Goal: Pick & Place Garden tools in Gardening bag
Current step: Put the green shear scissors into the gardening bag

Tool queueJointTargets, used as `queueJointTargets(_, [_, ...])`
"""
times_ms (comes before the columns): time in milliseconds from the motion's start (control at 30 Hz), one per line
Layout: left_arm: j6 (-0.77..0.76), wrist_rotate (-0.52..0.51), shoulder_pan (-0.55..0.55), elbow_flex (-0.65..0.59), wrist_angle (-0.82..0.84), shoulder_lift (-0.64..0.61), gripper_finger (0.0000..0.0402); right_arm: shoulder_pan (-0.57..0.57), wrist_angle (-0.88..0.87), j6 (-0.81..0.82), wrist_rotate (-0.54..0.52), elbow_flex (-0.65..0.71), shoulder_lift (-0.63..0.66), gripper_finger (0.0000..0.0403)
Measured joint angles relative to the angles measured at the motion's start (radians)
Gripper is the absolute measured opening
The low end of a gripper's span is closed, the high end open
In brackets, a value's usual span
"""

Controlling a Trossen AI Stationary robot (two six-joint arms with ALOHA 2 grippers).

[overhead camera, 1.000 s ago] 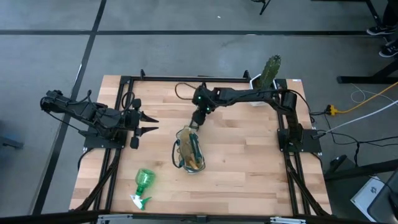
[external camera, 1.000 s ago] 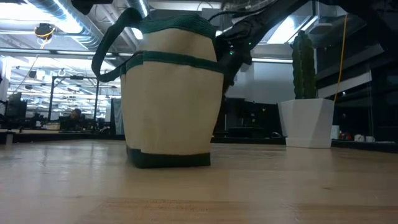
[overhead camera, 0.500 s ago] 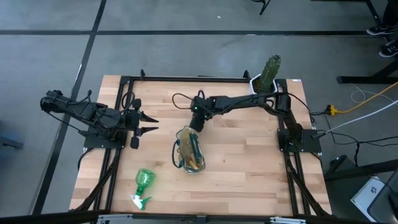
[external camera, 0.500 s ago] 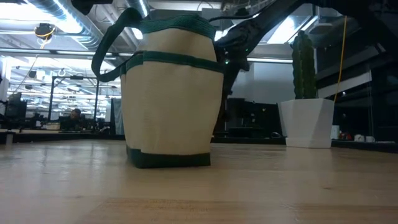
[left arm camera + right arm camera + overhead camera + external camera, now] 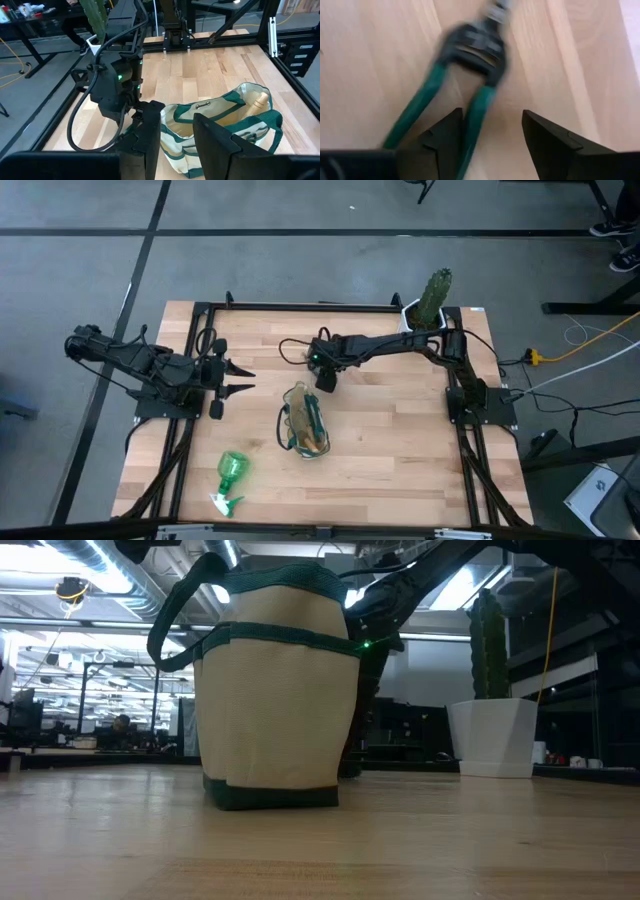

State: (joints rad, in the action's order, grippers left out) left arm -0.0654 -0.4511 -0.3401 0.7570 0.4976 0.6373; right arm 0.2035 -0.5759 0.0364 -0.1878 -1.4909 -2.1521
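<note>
While the right gripper (image 5: pixel 492 137) hangs with fingers apart over the pruning shears (image 5: pixel 465 75), it should straddle both green handles before clamping; the left gripper (image 5: pixel 232 378) waits, spread.

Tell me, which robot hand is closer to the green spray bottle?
Left. The left gripper waits at the table's left side, not far from the spray bottle near the front edge. The right gripper is farther away, behind the gardening bag, over the pruning shears.

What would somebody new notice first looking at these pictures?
Probably the cream gardening bag with green trim, standing mid-table. Just behind it the right gripper hangs open over green-handled pruning shears lying on the wood. A green spray bottle lies alone at the front left, and the left gripper waits at the left edge.
</note>
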Motion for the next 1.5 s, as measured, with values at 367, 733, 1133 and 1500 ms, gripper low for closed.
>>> queueJointTargets(367, [0.000,0.000,0.000,0.000,0.000,0.000,0.0108,0.022,-0.074,-0.175,0.028,-0.001,0.003,0.0182])
queueJointTargets(733, [0.000,0.000,0.000,0.000,0.000,0.000,0.0108,0.023,-0.111,-0.187,0.156,0.001,0.003,0.0066])
queueJointTargets(1133, [0.000,0.000,0.000,0.000,0.000,0.000,0.0111,0.022,-0.101,-0.138,0.169,0.003,0.003,0.0056])
queueJointTargets(1500, [0.000,0.000,0.000,0.000,0.000,0.000,0.0110,0.023,-0.124,-0.126,0.214,0.002,0.003,0.0039])
